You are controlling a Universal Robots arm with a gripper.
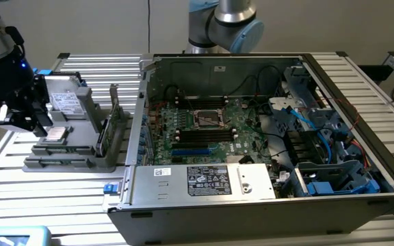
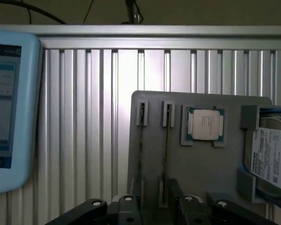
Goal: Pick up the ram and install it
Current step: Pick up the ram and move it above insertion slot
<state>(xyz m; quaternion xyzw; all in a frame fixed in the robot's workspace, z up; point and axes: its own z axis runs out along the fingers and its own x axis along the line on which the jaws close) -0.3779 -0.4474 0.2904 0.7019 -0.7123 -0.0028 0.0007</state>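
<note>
The ram (image 2: 165, 145), a thin dark strip seen edge-on, stands in a narrow slot of the matte gray plastic holder (image 2: 201, 164). Its long axis runs along the holder's near edge. A like strip (image 2: 141, 140) fills the neighbouring slot. The holder also carries a square metal-lidded processor (image 2: 205, 124) and a labelled hard drive (image 2: 274, 159). It sits on the ribbed aluminium tabletop (image 1: 46, 195). The black claw (image 2: 153, 202) hovers over the slots, partly open and holding nothing.

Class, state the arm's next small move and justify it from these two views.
Probably lower the open black gripper over one long thin ram stick, edge-up in the grey slotted holder; it hovers above the sticks, holding nothing.
</note>
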